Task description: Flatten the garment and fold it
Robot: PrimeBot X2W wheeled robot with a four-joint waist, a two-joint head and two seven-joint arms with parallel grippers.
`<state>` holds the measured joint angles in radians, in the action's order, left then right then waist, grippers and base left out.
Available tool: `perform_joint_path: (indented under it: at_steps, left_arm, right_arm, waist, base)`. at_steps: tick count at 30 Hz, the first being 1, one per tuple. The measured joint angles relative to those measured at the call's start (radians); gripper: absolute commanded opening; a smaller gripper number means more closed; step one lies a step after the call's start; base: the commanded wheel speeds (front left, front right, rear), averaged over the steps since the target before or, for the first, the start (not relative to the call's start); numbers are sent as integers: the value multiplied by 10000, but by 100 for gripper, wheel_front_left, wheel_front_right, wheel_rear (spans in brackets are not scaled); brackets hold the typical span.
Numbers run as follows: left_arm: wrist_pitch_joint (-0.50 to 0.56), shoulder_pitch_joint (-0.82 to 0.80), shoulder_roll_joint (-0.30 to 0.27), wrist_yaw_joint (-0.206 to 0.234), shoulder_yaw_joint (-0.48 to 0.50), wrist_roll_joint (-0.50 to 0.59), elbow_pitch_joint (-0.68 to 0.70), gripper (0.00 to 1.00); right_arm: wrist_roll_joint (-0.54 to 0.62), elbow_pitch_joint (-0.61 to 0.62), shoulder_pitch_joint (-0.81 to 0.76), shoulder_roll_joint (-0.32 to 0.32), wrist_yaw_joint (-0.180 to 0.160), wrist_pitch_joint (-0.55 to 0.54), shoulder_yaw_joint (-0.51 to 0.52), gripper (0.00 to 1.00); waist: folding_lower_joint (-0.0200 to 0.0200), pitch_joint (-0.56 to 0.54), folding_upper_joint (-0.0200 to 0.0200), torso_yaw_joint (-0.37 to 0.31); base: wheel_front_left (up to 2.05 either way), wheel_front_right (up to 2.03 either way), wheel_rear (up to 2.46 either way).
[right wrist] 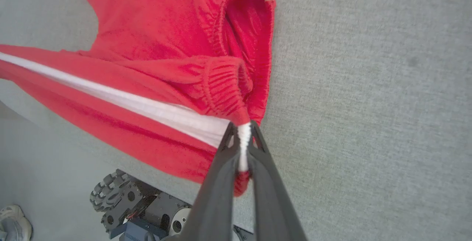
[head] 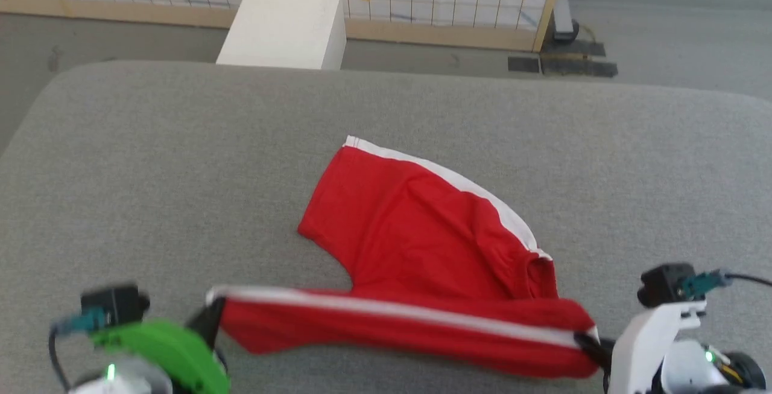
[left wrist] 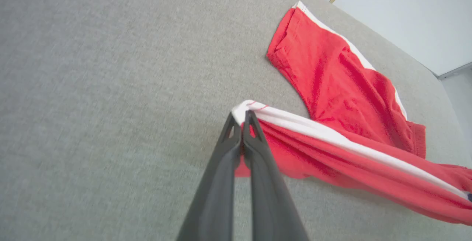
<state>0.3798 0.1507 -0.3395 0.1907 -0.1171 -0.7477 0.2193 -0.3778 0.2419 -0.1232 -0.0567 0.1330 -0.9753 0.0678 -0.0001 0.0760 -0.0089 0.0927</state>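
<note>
You hold the shorts (head: 422,231) stretched by 1 striped edge, left gripper (left wrist: 242,116) and right gripper (right wrist: 243,128) each pinching a corner, so flattening seems half done and no fold is made yet.

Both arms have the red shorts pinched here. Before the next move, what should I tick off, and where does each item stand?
1. Left gripper jaws shut on the garment at its striped corner: ok.
2. Right gripper jaws shut on the waistband end: ok.
3. White stripe stretched straight between the two grips: ok.
4. Far leg lying flat on the grey surface: not ok, wrinkled near the waistband.
5. Held edge clear of the surface's near rim: cannot tell.
</note>
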Motion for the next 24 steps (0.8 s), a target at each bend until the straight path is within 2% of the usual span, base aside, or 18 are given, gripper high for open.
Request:
perform_joint_path:
  at_steps: [5,14,24]
  left_arm:
    - [-288,-2124,-27,-815,-387,245,-1221,0]
    - [-832,-6102,163,-2341,-1193,598,-4533,0]
    - [-1279,-8500,244,-2957,-1720,1012,-7007,0]
  right_arm:
    - [71,-249,800,81,0,535,198,0]
    - [113,-859,2026,94,-2,1285,236,0]
    - [-109,-1248,2695,94,-4,1935,-213,0]
  waist:
    - [0,480,0,-54]
    - [0,1633,-1,-308]
    - [1,2750,0,-946]
  base:
    - [0,0,0]
    - [0,0,0]
    - [0,0,0]
